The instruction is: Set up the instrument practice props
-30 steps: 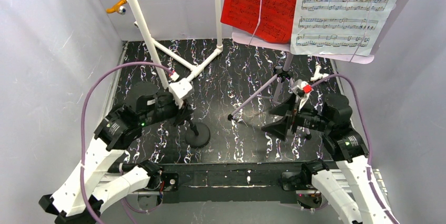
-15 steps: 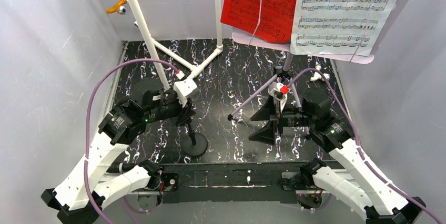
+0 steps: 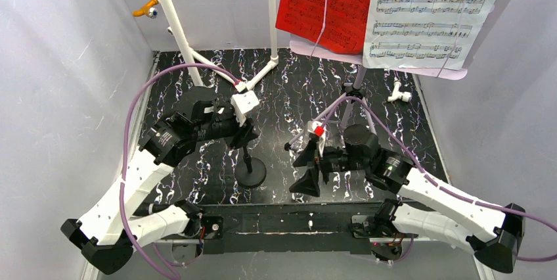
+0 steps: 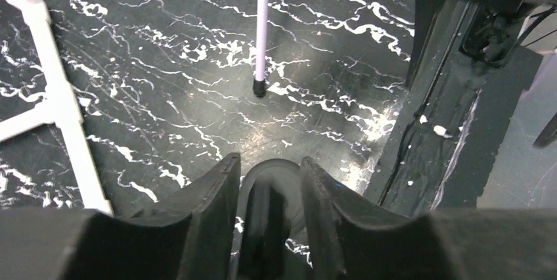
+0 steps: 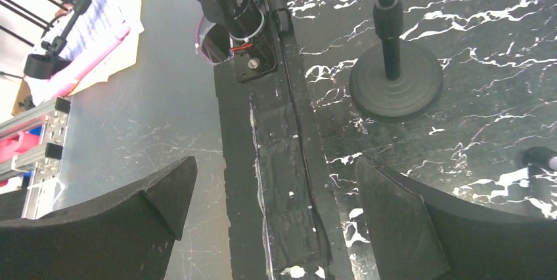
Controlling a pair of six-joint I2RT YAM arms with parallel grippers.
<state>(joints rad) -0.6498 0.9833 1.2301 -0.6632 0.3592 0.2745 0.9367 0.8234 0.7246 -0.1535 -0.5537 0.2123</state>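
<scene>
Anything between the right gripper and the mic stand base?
No, only bare marbled tabletop separates the right gripper from the base of the microphone stand; the top view shows it.

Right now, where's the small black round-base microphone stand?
The small black microphone stand is left of centre in the top view, near the front edge of the table, its post between the opening fingers of the left gripper, a lilac tripod leg to its right.

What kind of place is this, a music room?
More likely a robot lab booth dressed as one: plain white walls box in a black marbled tabletop, and two robot arms sit by a music stand and a microphone stand.
</scene>
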